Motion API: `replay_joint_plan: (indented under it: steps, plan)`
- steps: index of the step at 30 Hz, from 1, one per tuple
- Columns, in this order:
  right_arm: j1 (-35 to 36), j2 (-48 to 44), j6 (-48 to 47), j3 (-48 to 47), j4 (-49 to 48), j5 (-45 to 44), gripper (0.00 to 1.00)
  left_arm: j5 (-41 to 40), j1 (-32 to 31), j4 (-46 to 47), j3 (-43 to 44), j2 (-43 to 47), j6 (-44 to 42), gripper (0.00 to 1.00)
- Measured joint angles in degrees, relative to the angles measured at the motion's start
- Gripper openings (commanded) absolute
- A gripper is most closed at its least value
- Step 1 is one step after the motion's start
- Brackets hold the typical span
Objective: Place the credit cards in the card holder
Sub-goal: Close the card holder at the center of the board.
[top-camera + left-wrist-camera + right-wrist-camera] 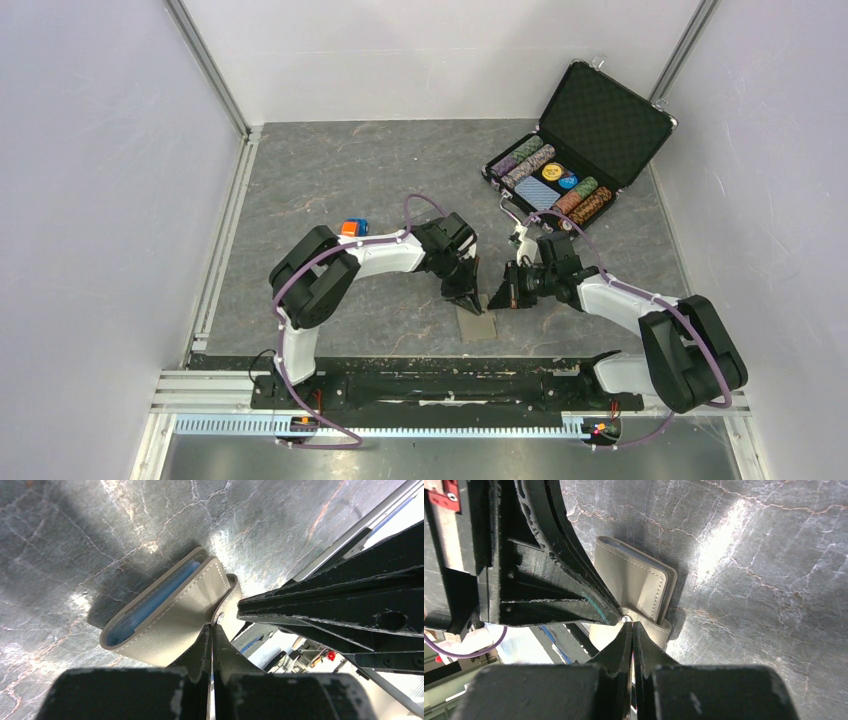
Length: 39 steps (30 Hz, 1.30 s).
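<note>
The grey-taupe card holder (pixel 478 322) lies on the grey mat between the two arms, folded over, with a blue lining showing at its open edge (pixel 150 605). My left gripper (pixel 214 628) is shut, and its tips touch the holder's snap flap (pixel 226 596). My right gripper (pixel 631 625) is also shut, with its tips at the same small round snap (pixel 625 619) from the other side. In the top view the left gripper (pixel 465 300) and the right gripper (pixel 497 298) meet over the holder. No credit cards are in view.
An open black poker-chip briefcase (pixel 585 140) stands at the back right, holding chip rows and a blue card deck. A small orange and blue object (pixel 354 228) sits behind the left arm. White walls and a metal rail (pixel 225 230) enclose the mat.
</note>
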<state>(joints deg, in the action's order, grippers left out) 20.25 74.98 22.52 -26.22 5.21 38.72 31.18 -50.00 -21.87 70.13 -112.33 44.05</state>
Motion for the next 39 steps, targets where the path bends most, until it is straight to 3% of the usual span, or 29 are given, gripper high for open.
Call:
replay_joint_plan:
  steps: [39]
  plan:
    - [1.6, 1.7, 1.2, 0.0, -2.6, 1.2, 0.04, -5.8, -0.7, -11.8, 2.4, 2.0, -1.1, 0.02]
